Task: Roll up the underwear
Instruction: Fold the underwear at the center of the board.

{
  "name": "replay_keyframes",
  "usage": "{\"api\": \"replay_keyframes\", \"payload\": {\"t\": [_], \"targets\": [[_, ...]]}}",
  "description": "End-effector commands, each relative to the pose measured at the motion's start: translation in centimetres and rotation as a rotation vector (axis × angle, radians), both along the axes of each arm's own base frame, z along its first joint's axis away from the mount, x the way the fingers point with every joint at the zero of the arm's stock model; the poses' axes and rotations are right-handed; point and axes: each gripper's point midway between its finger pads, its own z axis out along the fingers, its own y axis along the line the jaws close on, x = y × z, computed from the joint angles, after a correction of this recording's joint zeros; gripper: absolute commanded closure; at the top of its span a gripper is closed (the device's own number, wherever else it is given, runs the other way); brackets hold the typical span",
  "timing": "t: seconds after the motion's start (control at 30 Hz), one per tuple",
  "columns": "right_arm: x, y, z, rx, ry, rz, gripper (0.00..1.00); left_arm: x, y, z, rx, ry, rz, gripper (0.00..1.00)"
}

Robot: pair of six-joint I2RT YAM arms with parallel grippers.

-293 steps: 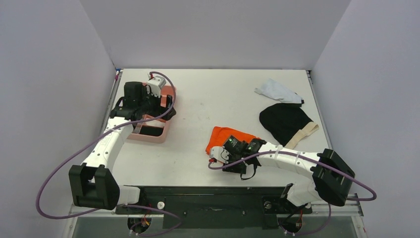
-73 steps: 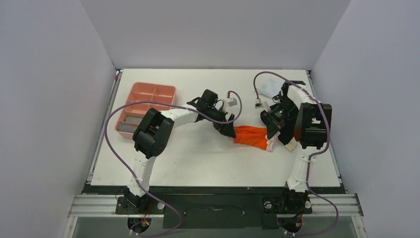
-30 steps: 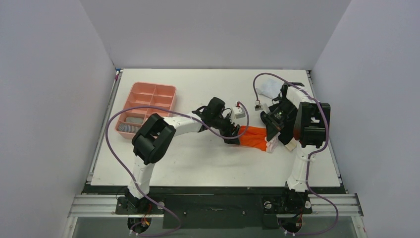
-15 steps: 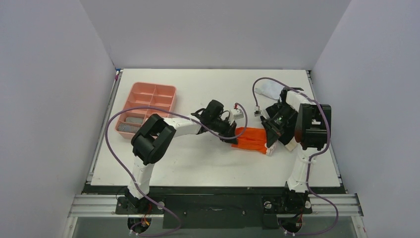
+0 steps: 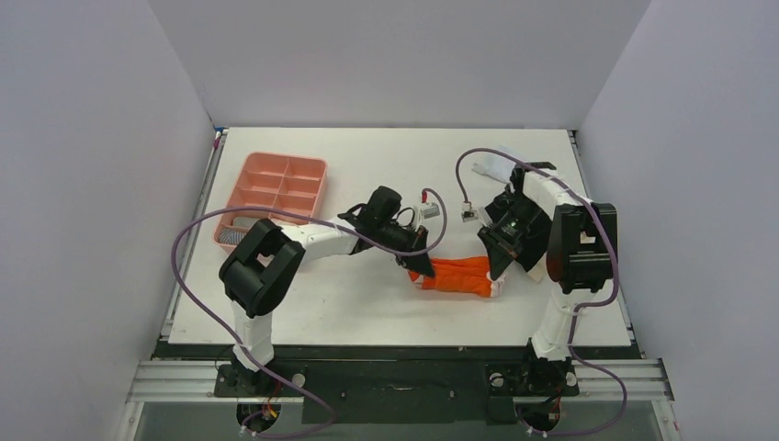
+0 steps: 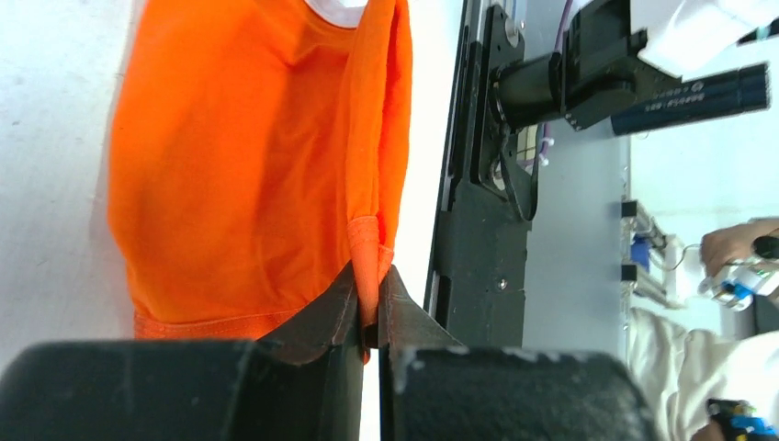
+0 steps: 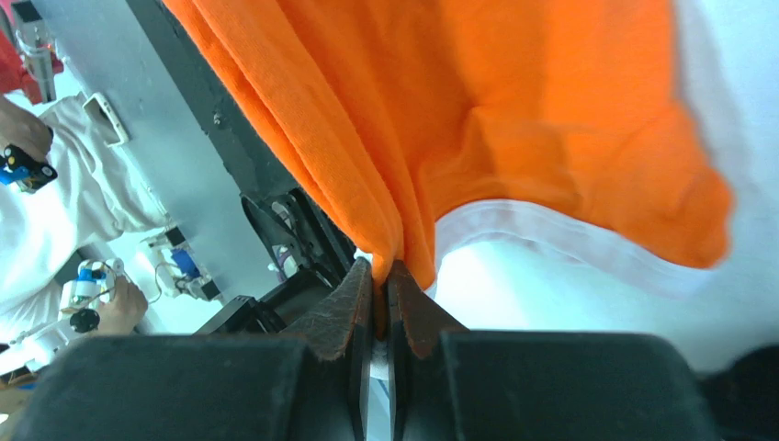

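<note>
Orange underwear drawn out into a low, crumpled band on the white table, well to the right of the pink divided tray and nearer the arm bases than that tray. Pinched at both ends: left gripper at the end closer to the tray, right gripper at the end farther from it.

Left wrist view: both fingers closed tight on a folded orange hem, cloth squeezed between the pads, the rest of the garment spreading away over the tabletop. Right wrist view: fingers likewise clamped on a bunched orange fold, with white trim curving along the garment's edge just beyond.

Left arm reaching out across the table from the tray's side, purple cable looping beside it. Right arm bent over the end of the band farther from the tray.

White cloth lying farther right of the tray than the underwear, toward the back wall, partly behind the right arm. Something grey in the tray's near-left compartment.
</note>
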Motion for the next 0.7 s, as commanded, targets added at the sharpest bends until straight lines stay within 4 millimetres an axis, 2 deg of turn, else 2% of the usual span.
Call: {"api": "replay_keyframes", "payload": {"t": [0.0, 0.27, 0.43, 0.57, 0.67], "targets": [[2.8, -0.3, 0.8, -0.021, -0.047, -0.040, 1.00, 2.8, 0.0, 1.4, -0.045, 0.083, 0.072, 1.00], [7.1, -0.8, -1.7, -0.078, -0.034, -0.047, 1.00, 6.8, 0.8, -3.2, 0.021, 0.234, 0.215, 1.00], [7.2, -1.1, -3.6, -0.087, 0.003, -0.031, 1.00, 7.7, 0.8, -5.0, 0.064, 0.255, 0.248, 1.00], [7.5, -1.3, -4.2, -0.098, -0.003, -0.026, 1.00, 8.6, 0.4, -5.9, 0.081, 0.264, 0.273, 1.00], [7.4, -1.7, -4.5, -0.118, -0.012, -0.018, 1.00, 9.1, 0.3, -6.2, 0.086, 0.257, 0.284, 0.95]]}}
